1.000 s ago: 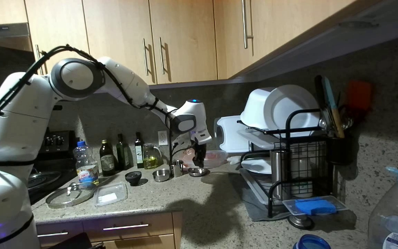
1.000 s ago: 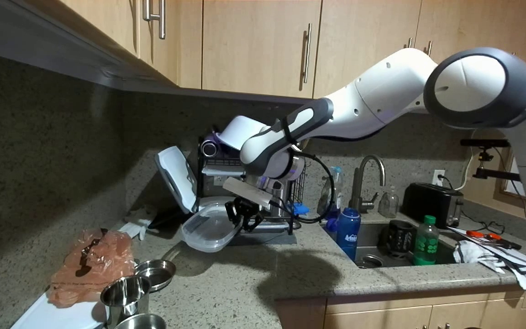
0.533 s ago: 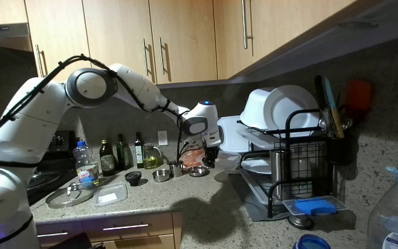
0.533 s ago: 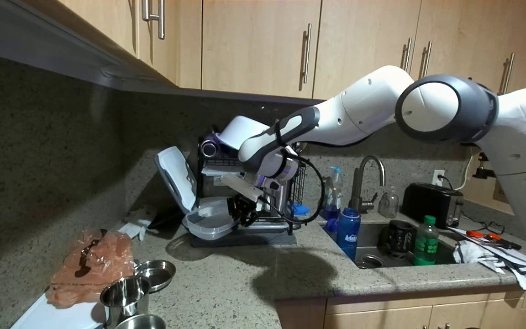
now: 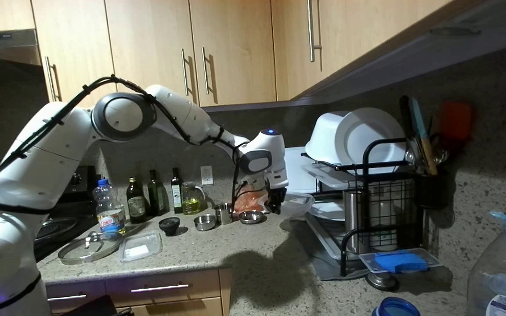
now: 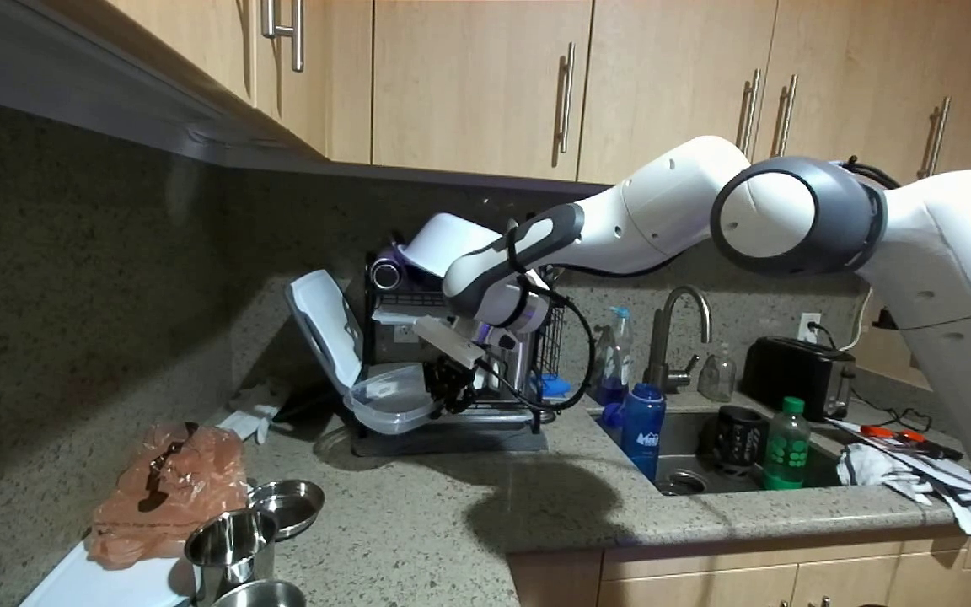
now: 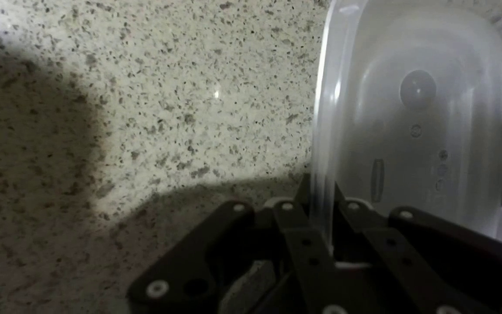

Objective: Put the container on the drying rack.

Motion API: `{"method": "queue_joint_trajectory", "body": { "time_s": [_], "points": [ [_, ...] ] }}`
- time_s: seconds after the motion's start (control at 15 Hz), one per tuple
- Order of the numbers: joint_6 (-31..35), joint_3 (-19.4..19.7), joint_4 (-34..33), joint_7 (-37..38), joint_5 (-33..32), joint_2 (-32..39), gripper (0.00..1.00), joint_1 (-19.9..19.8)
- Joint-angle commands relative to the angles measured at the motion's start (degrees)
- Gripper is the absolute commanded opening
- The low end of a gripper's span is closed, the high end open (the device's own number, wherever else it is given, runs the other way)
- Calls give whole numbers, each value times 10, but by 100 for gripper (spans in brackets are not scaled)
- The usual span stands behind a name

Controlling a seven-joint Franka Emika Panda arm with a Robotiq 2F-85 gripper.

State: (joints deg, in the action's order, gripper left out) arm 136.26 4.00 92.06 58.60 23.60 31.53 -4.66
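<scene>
The clear plastic container [image 5: 299, 204] is held up off the counter, tilted slightly, with its open side upward. It also shows in an exterior view [image 6: 393, 403] and fills the right of the wrist view [image 7: 421, 117]. My gripper [image 7: 323, 196] is shut on the container's near side wall, which runs between the fingertips. The gripper also shows in both exterior views [image 5: 276, 207] [image 6: 439, 394]. The black wire drying rack [image 5: 366, 210] stands just beyond the container. In an exterior view the arm and container partly cover the rack [image 6: 414, 298] and its grey drip tray [image 6: 452, 443].
The rack holds a white bowl [image 5: 323, 136], plates [image 5: 369, 136], a steel cylinder [image 5: 355, 219] and utensils. A white board [image 6: 325, 329] leans beside it. Steel cups [image 6: 233, 548] and an orange bag [image 6: 174, 497] lie nearby. A blue bottle [image 6: 644, 430] stands by the sink [image 6: 705, 485].
My gripper has carried the container toward the rack, rightward in an exterior view. The arm has stretched out and its elbow has dropped. The grip on the container has stayed the same.
</scene>
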Motion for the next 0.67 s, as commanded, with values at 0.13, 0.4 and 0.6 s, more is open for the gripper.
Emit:
{"method": "queue_joint_trajectory", "body": {
  "time_s": [0.13, 0.4, 0.6],
  "points": [
    [3, 5, -33, 73, 15, 27, 1, 9],
    [11, 0, -69, 151, 37, 49, 1, 0],
    [-1, -8, -94, 181, 59, 61, 1, -21]
  ]
}}
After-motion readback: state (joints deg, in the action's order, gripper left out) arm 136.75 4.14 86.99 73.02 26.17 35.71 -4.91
